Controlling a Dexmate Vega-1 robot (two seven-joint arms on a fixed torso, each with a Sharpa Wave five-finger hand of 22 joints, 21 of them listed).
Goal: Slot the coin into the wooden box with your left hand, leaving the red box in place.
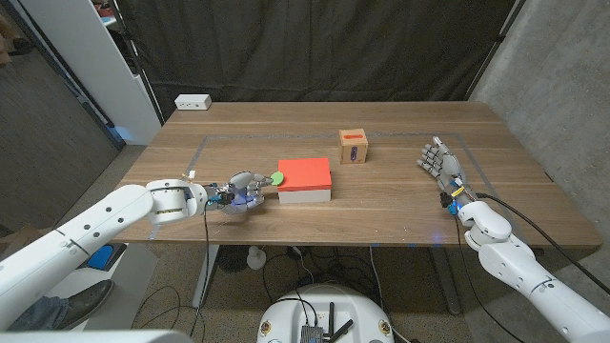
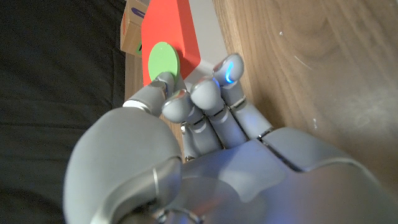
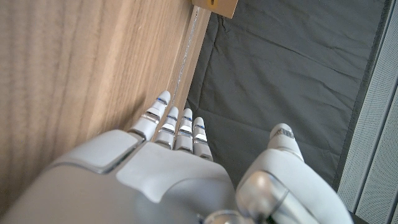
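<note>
Head view shows the left hand [image 1: 243, 190] low over the wooden table [image 1: 381, 214], just beside the left end of the red box [image 1: 304, 173], pinching a green coin [image 1: 276, 178] between its thumb and a finger. The coin sits at the box's near left corner, and whether it touches the box cannot be told from here. Left wrist view shows the same coin [image 2: 163, 61] as a round green disc held at the fingertips [image 2: 166, 79], its face against the red top of the box [image 2: 180, 37], with the other fingers curled in beside it. The red box has a white base and lies near the table's middle. The small wooden box [image 1: 354, 146] stands behind and to the right of the red box, well apart from the coin; a dark slot shows on its front face. The right hand [image 1: 439, 164] stands at the table's right side, fingers straight and apart, holding nothing.
</note>
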